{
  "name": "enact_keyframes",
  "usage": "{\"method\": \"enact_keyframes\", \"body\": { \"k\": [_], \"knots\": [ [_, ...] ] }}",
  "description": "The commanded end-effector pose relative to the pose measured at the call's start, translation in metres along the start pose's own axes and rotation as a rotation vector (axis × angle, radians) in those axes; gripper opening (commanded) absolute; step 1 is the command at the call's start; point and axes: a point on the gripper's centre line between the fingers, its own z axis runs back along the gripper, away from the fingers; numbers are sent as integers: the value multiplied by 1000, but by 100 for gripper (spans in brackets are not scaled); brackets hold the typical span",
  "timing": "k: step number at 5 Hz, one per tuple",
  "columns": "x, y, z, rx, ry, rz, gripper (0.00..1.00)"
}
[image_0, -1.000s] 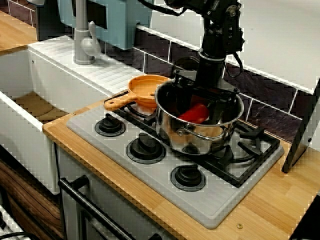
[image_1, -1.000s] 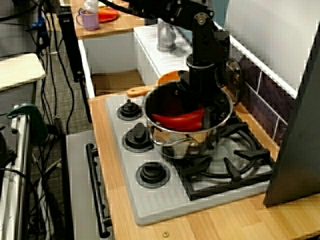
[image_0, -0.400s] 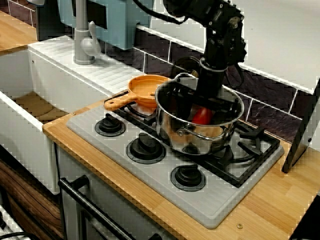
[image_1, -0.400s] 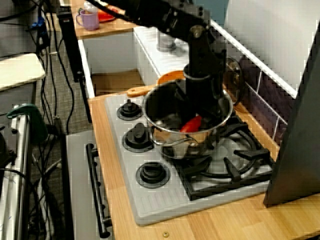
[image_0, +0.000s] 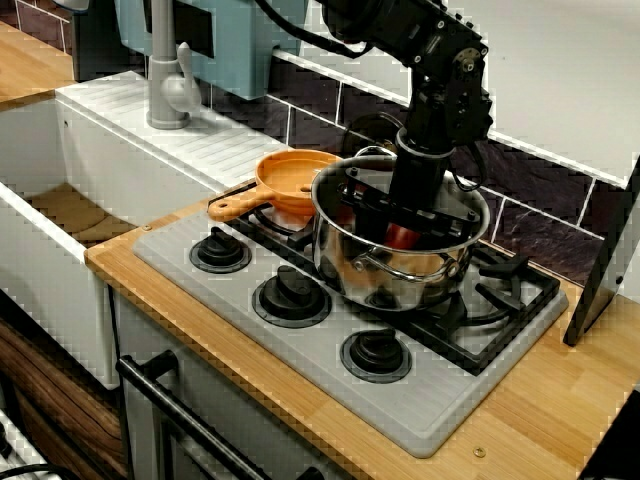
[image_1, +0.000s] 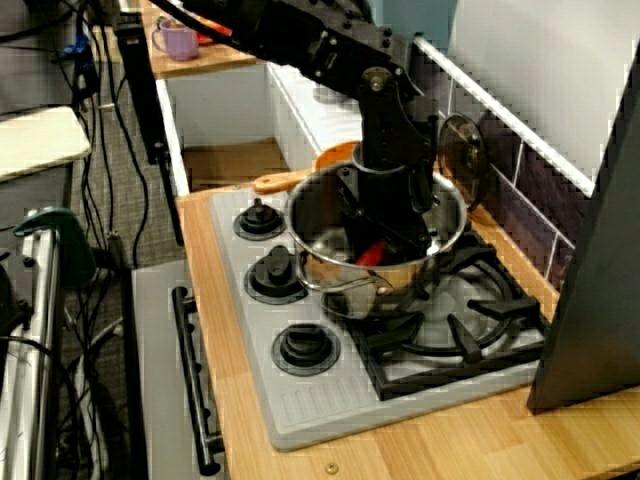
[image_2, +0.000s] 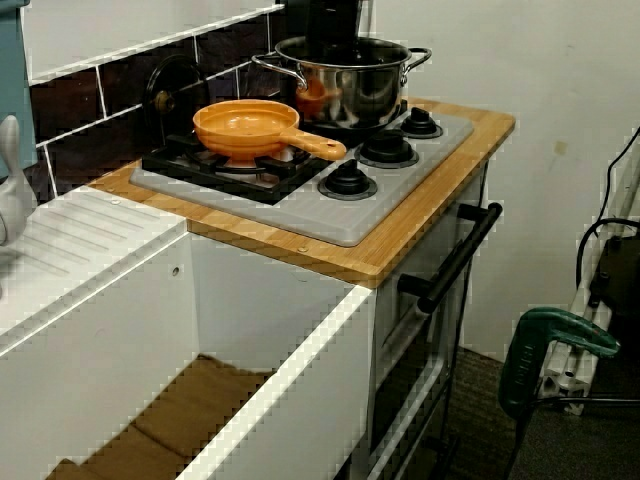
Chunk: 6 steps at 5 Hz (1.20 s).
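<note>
Sink (image_0: 50, 270) far left, grey tap (image_0: 165, 80) at its 12. Orange pan (image_0: 290, 178) next, on back-left burner, handle toward 8. Steel pot (image_0: 395, 275) just beside pan at its 4, on grey hob (image_0: 300, 345). Arm drops in from 12; gripper (image_0: 402, 222) sits inside pot, below rim. Fingers hidden by pot wall + gripper body, so can't tell if spread or pinching. Red obj (image_0: 402, 237) low in pot, right under gripper; contact unclear. Dark panel (image_0: 605, 265) leans far right.
</note>
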Motion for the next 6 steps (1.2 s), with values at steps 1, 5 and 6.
{"method": "enact_keyframes", "body": {
  "k": [1, 5, 6],
  "knots": [
    [18, 9, 48, -69, -67, 43, 0],
    [15, 35, 122, -141, -122, 57, 0],
    [18, 44, 127, -127, -121, 62, 0]
  ]
}}
